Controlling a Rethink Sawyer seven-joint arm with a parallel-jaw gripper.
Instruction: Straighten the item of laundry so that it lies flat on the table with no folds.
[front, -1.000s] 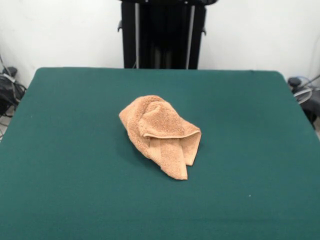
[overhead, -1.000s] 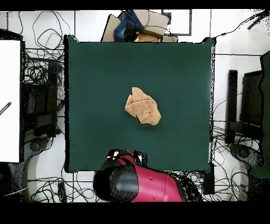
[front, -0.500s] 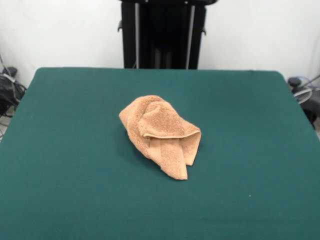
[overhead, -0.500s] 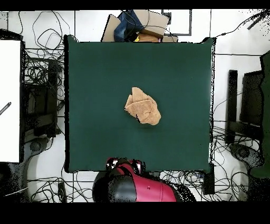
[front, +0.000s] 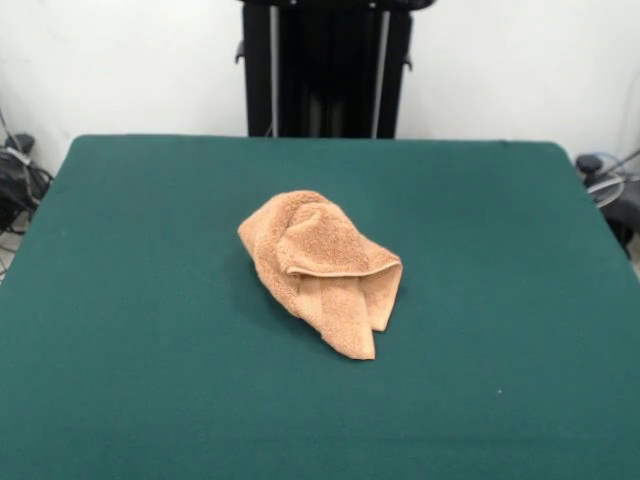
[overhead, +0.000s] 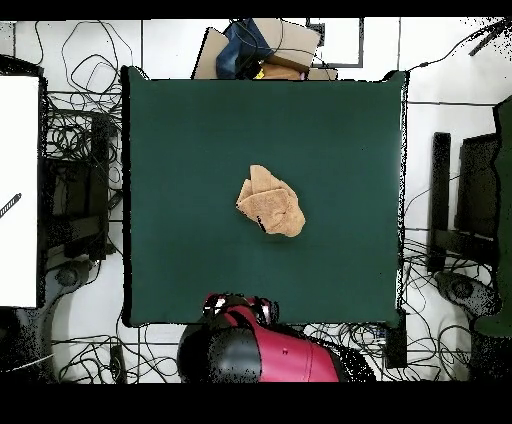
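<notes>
Lots of black cables (overhead: 85, 120) lie tangled on the white floor beside the table. A brown cardboard box (overhead: 285, 45) sits past one edge, with a dark blue bag (overhead: 243, 48) right next to it. A white wall (front: 520, 60) stands behind.

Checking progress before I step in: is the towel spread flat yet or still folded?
Folded. The towel sits bunched in a mound mid-table, a flap doubled over on top.
</notes>
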